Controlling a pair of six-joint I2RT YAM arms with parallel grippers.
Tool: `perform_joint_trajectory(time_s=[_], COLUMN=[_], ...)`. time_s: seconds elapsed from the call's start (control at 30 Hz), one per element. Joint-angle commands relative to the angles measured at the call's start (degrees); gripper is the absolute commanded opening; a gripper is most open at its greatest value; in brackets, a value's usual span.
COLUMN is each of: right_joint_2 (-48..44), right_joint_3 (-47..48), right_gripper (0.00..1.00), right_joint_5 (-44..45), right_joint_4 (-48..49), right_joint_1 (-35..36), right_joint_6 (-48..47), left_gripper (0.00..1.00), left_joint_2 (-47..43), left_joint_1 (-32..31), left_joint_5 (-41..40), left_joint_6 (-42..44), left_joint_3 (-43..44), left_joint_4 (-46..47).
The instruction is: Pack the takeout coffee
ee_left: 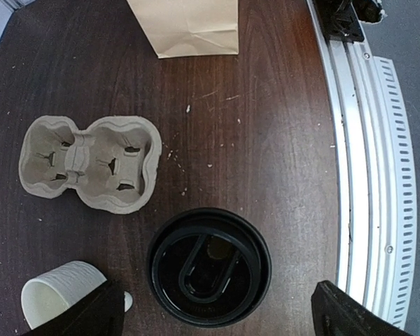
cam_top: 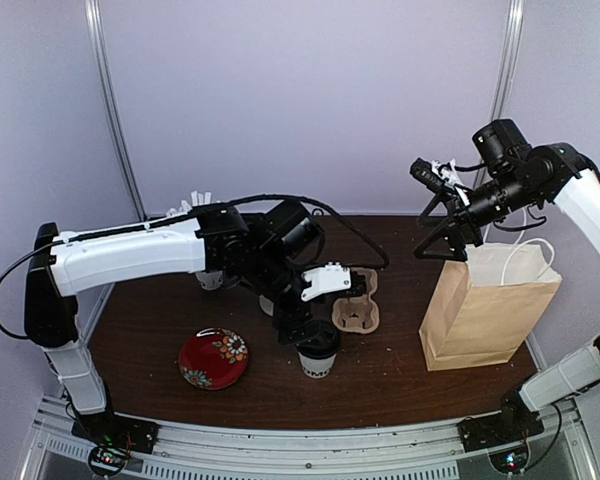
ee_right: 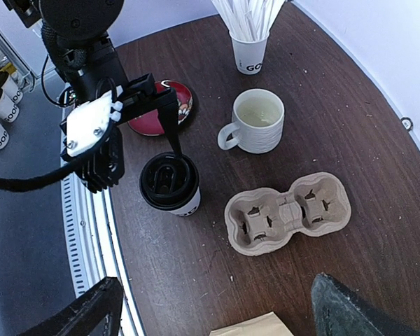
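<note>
Left pincer [ee_left: 218,301]: spread wide and gripping nothing; it points down at a slant, one finger on each side of the cup's top, and in the left wrist view bare table shows between each finger and the lid.
Takeout coffee cup [cam_top: 317,364]: directly beneath the left pincer, upright on the table [cam_top: 400,375], between the open fingers; white wall with black lettering.
Black lid [ee_left: 208,266]: seated on the cup, centred under the left pincer.
Right pincer [cam_top: 442,250]: jaws wide apart with nothing between them; raised well above the table and tilted downward.
Paper bag [cam_top: 485,310]: brown, upright, mouth open, just below the right pincer; well apart from the left pincer.
Cup carrier [ee_left: 91,161]: moulded pulp with two wells, flat on the table near the left pincer, on the side toward the bag.
White mug [ee_right: 255,122]: just beside one finger of the left pincer, which partly hides it in the left wrist view.
Red plate [cam_top: 213,358]: near the left pincer, on the side away from the bag.
Straw cup [ee_right: 250,42]: beyond the mug, farther from the left pincer, full of white straws.
</note>
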Motion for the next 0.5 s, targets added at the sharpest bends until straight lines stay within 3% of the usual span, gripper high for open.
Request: perform_joint_trajectory(time_s=[0.0, 0.47], right_joint_2=[-1.05, -1.38], right_joint_3=[-1.85, -3.14], right_gripper=[0.97, 0.96], right_joint_5=[0.86, 1.3], right_joint_4=[-2.02, -2.71], right_joint_1=[-0.41, -1.12], right_joint_6=[-2.06, -1.77], left_gripper=[0.97, 0.94], left_joint_2=[3.75, 8.47], left_joint_1=[0.18, 0.83], left_joint_5=[-3.02, -5.17], left_joint_6=[2.01, 3.84], left_joint_3=[3.83, 5.26], left_joint_4=[-2.6, -4.36])
